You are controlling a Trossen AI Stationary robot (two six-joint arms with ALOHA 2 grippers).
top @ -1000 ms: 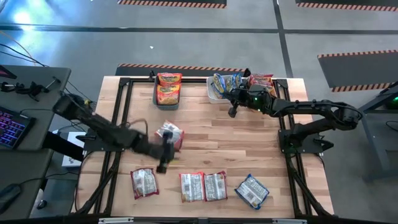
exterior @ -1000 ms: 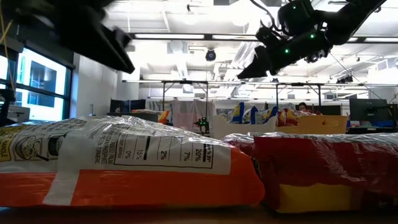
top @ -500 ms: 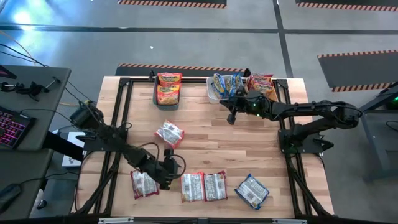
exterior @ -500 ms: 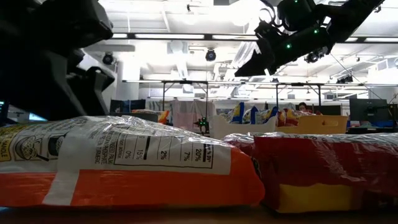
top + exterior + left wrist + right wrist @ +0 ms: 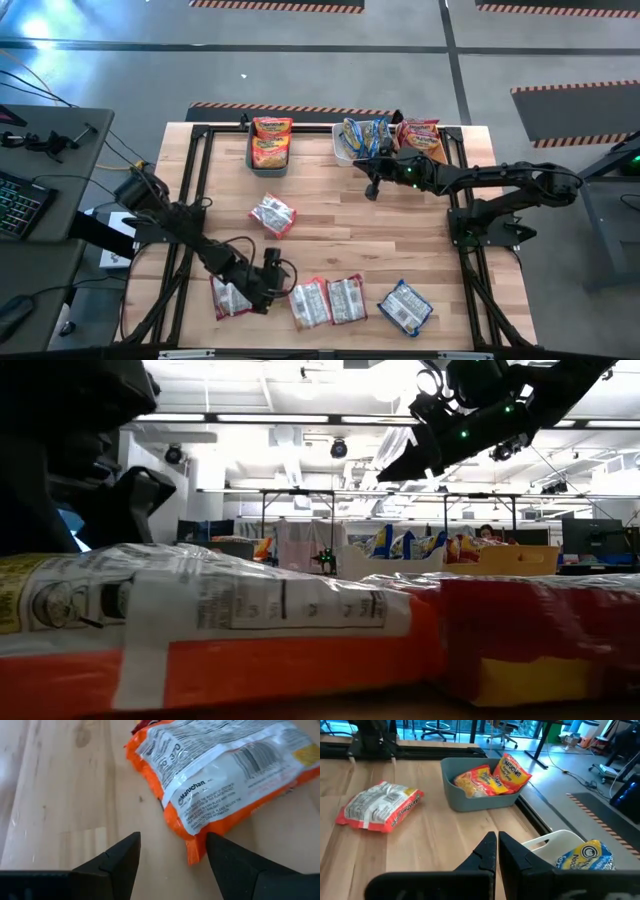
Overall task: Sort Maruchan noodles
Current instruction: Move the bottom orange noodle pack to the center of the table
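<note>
Left gripper (image 5: pixel 278 283) has dropped from mid-table to the 6 o'clock edge, fingers now half open, empty, straddling the corner of an orange packet (image 5: pixel 220 780) lying silver back up. That packet (image 5: pixel 308 302) has skewed since a moment ago. Likely the next pick for the teal bin (image 5: pixel 268 160) at 12 o'clock. Right gripper (image 5: pixel 371 186) hovers near 1 o'clock, pinched closed, empty.

Left arm covers part of near-left packet (image 5: pixel 229 297); white bin (image 5: pixel 555 841) cut by edge.
</note>
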